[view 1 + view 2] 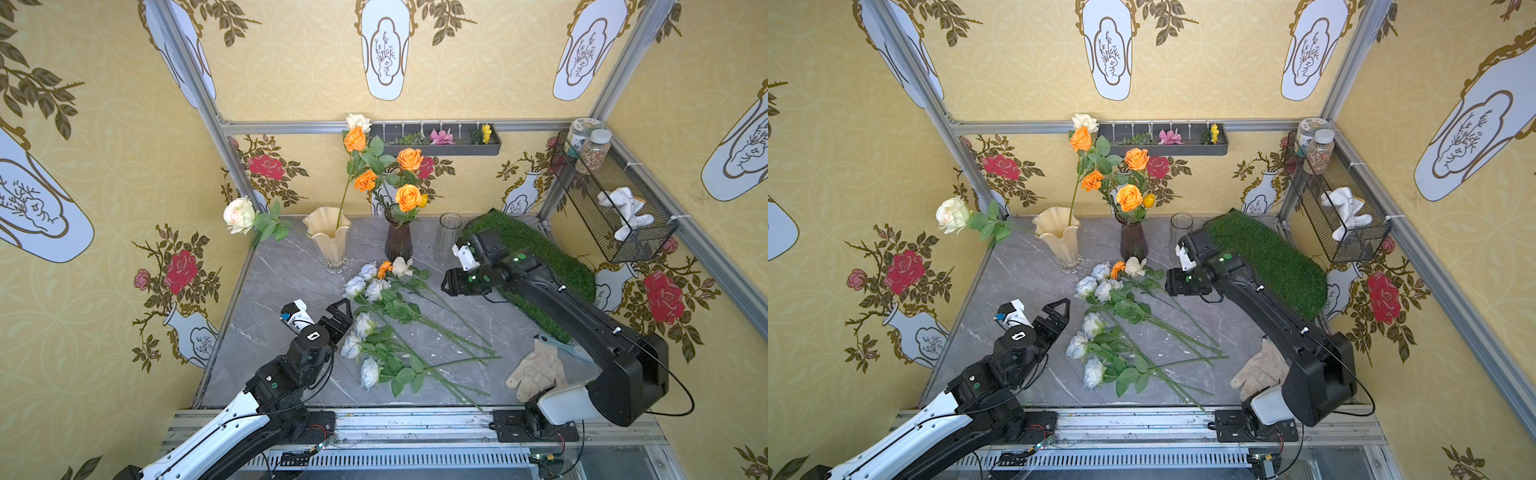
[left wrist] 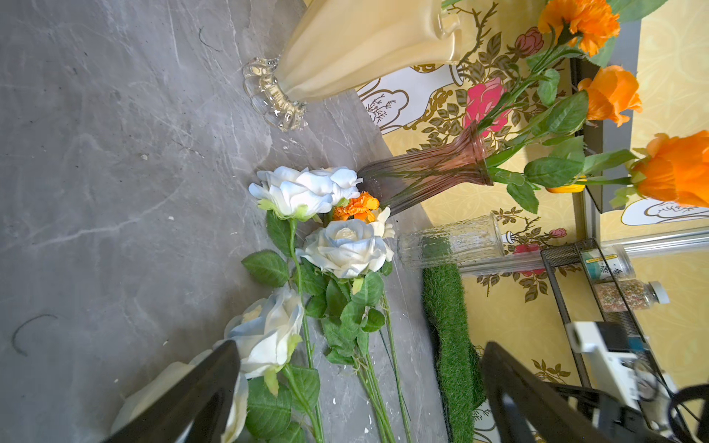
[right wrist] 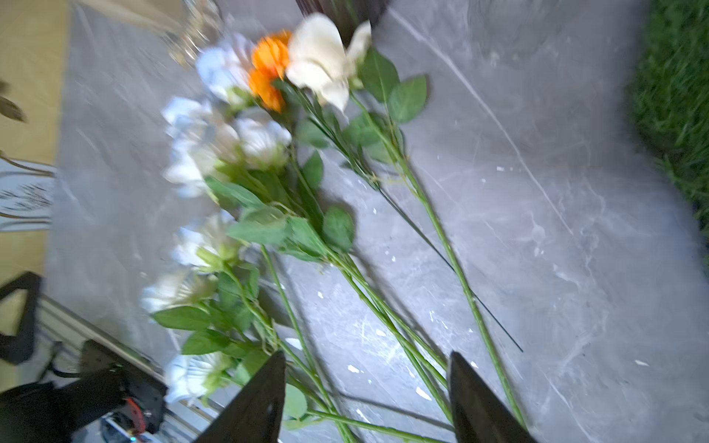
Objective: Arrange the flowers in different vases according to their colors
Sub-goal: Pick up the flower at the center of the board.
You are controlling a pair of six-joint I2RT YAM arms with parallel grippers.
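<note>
Left gripper (image 1: 337, 318): wide, empty. Right gripper (image 3: 367, 354): jaws apart, empty, facing loose flowers (image 1: 376, 289) on bench (image 1: 291, 282).

Lighting: bright, even and diffuse, falling from above. Soft, short shadows lie under the flowers (image 1: 399, 309) on the grey tabletop (image 1: 282, 291).
Both top views: sharp throughout, with the frame rails (image 1: 282, 126) splayed by wide-angle distortion towards the edges.
Left wrist view: crisp, with a mild sheen on the cream vase (image 2: 356, 50).
Right wrist view: blurred throughout. The pale blooms (image 3: 192, 153) are washed out and the grass mat (image 3: 675, 96) is soft.
</note>
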